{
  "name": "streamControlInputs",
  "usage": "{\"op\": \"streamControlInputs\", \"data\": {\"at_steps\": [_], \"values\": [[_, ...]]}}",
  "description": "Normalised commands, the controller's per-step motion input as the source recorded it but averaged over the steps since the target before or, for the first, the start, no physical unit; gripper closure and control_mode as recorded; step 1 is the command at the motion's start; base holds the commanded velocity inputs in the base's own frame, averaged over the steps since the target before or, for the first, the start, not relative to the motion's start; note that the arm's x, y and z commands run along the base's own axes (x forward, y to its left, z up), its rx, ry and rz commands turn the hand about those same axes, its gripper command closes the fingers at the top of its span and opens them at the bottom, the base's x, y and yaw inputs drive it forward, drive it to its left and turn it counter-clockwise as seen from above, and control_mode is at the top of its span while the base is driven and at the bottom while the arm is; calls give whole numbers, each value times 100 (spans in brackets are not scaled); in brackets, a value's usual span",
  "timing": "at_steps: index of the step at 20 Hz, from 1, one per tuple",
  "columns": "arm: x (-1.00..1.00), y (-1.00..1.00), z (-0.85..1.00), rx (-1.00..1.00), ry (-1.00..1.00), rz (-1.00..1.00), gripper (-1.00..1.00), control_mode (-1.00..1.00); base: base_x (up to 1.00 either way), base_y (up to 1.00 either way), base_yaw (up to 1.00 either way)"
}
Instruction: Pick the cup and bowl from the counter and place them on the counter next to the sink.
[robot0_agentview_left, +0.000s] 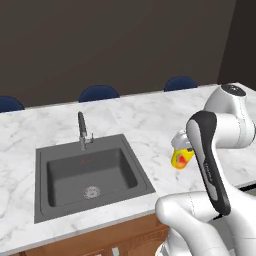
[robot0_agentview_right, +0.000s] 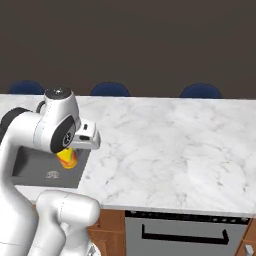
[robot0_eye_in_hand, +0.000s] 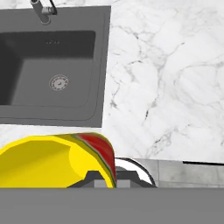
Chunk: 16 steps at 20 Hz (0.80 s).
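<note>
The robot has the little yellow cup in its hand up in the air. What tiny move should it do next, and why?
Probably lower the cup straight down onto the white counter just right of the sink. The hand is shut on the cup and holds it above the marble beside the basin's edge, so it seems to be over the spot already. Only after it rests there should the hand open.

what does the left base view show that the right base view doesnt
Left base view alone: the faucet standing behind the basin.

Right base view alone: the dark-fronted appliance with a bar handle under the counter's right part.

Both: the sink, the white marble counter, the blue chair backs beyond it, and the yellow cup held up in the shut gripper to the right of the sink.
</note>
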Motion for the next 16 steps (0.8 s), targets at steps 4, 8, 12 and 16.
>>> {"op": "streamControlInputs", "data": {"at_steps": [4,8,12,16], "values": [[18,-9,-3,0,0,1,100,-100,0,0,0],[28,-5,-22,-1,2,0,100,-100,0,0,0],[14,0,-35,0,3,0,100,-100,0,0,0],[16,0,-39,0,2,0,100,-100,0,0,0]]}}
